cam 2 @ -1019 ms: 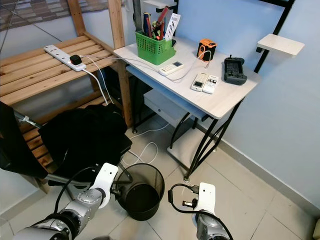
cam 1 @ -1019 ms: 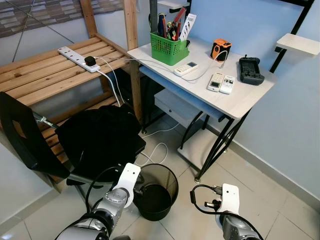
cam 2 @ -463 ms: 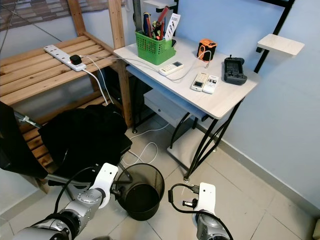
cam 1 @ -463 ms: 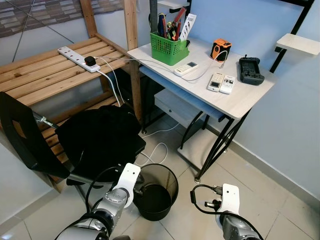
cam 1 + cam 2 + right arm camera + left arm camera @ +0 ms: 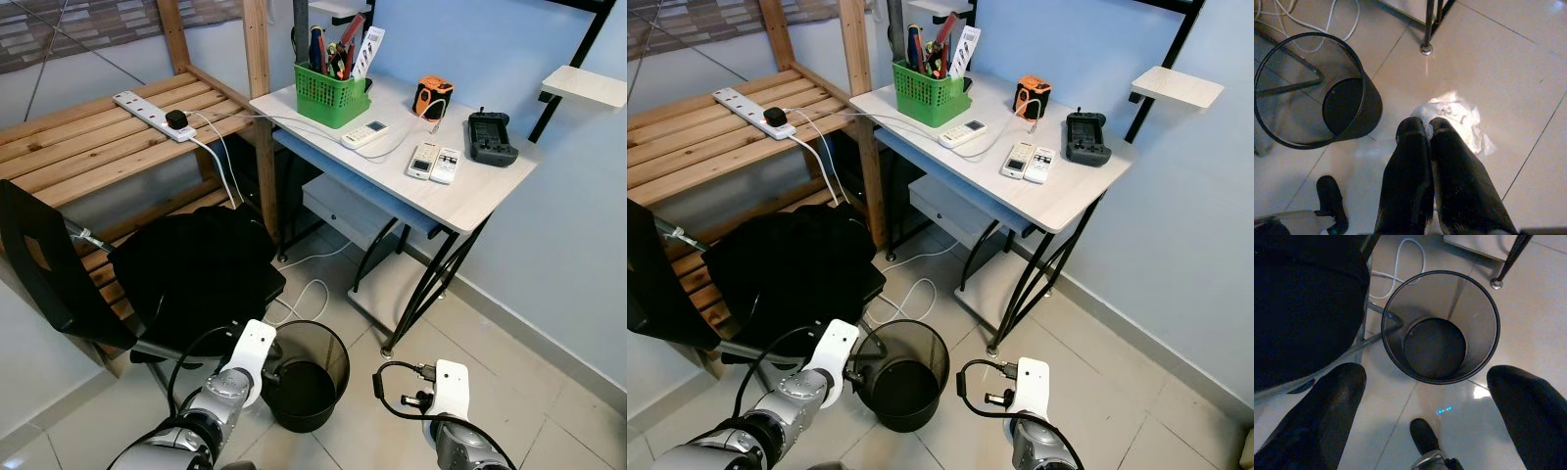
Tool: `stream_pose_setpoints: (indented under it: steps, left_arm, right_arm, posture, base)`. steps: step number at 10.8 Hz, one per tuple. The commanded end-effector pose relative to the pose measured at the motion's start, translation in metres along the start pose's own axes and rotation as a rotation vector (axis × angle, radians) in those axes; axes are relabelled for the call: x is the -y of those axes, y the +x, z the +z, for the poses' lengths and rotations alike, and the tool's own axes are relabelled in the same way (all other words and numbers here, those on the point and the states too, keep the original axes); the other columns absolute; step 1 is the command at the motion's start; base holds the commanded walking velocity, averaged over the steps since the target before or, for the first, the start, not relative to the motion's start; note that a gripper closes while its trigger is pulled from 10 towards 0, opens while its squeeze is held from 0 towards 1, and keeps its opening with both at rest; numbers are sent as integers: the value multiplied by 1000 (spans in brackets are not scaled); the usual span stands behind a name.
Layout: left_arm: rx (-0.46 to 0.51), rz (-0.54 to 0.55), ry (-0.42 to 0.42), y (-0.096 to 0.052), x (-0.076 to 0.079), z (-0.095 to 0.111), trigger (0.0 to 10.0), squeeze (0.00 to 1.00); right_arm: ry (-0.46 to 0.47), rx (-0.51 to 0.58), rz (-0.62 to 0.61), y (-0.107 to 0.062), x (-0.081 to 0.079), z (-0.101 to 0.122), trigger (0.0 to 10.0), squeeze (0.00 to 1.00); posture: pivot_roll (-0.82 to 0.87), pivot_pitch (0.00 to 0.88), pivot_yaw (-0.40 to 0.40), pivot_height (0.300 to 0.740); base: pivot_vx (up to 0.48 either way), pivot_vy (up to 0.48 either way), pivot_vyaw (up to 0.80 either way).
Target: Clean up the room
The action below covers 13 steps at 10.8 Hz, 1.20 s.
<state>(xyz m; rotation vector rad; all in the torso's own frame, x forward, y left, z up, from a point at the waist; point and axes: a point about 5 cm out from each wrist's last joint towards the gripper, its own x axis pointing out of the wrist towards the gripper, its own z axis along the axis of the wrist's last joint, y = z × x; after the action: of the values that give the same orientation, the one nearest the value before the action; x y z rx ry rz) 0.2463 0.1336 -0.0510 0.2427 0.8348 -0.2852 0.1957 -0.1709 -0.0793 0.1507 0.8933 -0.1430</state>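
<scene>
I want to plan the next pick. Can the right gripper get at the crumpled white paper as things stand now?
It already has. The right gripper, fingers together, holds the crumpled white paper above the floor, with the bin standing apart. It must stay shut.

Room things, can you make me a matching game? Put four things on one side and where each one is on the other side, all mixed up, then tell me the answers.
Things:
1. green basket
2. power strip
3. wire wastebasket
4. crumpled paper

Places:
A. between the fingertips of the right tool
B. on the white desk, full of tools and pens
C. on the wooden slatted shelf
D. on the floor beside the black chair

Pairs: 1-B, 2-C, 3-D, 4-A
</scene>
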Motion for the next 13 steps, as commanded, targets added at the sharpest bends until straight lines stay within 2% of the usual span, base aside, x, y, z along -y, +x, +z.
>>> stream_pose_setpoints:
  steps: [1,13]
  left_arm:
    - [-8,-11,16,0,1,-4,10000,0]
    - [-10,-9,12,0,1,-4,10000,0]
  right_arm:
    - [11,3,2,0,0,2,10000,0]
    - [1,2,1,0,0,2,10000,0]
  posture:
    - [28,0,-4,740]
    - [29,0,-3,740]
  base:
    - [0,0,0]
    - [0,0,0]
